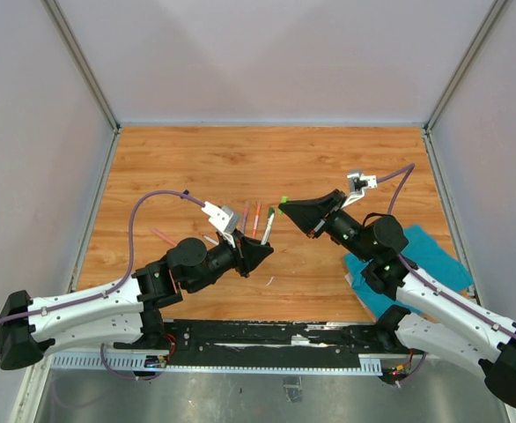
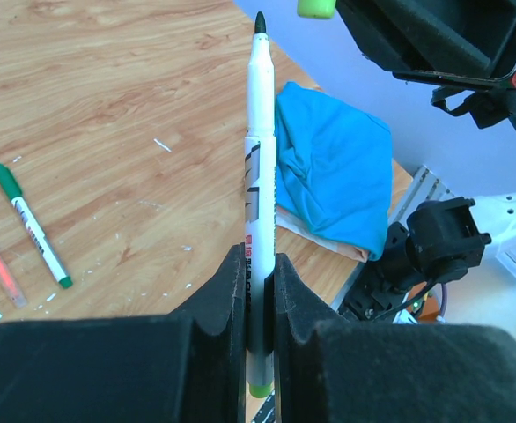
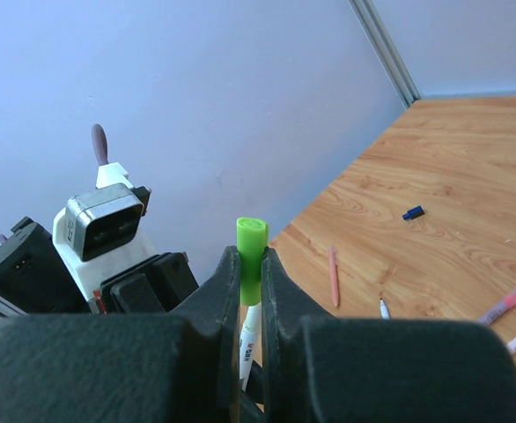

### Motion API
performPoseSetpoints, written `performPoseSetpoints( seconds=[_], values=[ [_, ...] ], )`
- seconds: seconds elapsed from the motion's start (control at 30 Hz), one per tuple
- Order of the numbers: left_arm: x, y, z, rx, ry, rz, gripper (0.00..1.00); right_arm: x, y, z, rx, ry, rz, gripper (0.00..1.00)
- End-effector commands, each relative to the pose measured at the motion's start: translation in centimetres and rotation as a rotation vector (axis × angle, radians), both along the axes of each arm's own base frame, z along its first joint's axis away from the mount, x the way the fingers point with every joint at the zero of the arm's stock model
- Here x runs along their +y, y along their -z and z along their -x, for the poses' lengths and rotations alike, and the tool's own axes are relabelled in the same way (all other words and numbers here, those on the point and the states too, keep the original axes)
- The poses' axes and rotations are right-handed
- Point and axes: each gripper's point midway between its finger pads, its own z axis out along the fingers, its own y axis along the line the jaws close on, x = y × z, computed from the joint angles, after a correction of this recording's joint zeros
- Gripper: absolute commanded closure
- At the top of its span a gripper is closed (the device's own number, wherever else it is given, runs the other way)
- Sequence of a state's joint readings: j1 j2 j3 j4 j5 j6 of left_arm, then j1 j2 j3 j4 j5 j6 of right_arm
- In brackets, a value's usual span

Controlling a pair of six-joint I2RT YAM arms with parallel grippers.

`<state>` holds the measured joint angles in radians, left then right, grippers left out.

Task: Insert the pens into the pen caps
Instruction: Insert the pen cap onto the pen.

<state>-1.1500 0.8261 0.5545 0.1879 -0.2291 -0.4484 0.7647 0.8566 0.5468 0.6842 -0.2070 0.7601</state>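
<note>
The green pen is being clamped by its barrel in the closed left end effector, tip jutting ahead, while the lime cap is being pinched in the closed right end effector just beyond that tip (slightly offset), seemingly for alignment above the bench.

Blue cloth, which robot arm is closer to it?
Right. The right arm stretches right above the blue cloth, hiding part of it. The left arm is far off to the cloth's left, not touching it.
</note>
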Motion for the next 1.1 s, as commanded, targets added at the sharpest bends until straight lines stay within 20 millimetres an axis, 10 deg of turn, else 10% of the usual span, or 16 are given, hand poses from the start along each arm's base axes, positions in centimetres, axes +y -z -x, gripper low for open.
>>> performPoseSetpoints(
  seconds=[0.0, 1.07],
  values=[
    [-0.2, -1.7, 0.5, -0.042, 0.024, 0.043, 1.0, -0.5, -2.6, -0.2, -0.068, 0.016, -0.061, 0.99],
    [0.1, -1.9, 0.7, -0.056, 0.029, 0.046, 0.99, 0.8, -1.0, -1.0, 0.023, -0.022, -0.085, 0.99]
  ],
)
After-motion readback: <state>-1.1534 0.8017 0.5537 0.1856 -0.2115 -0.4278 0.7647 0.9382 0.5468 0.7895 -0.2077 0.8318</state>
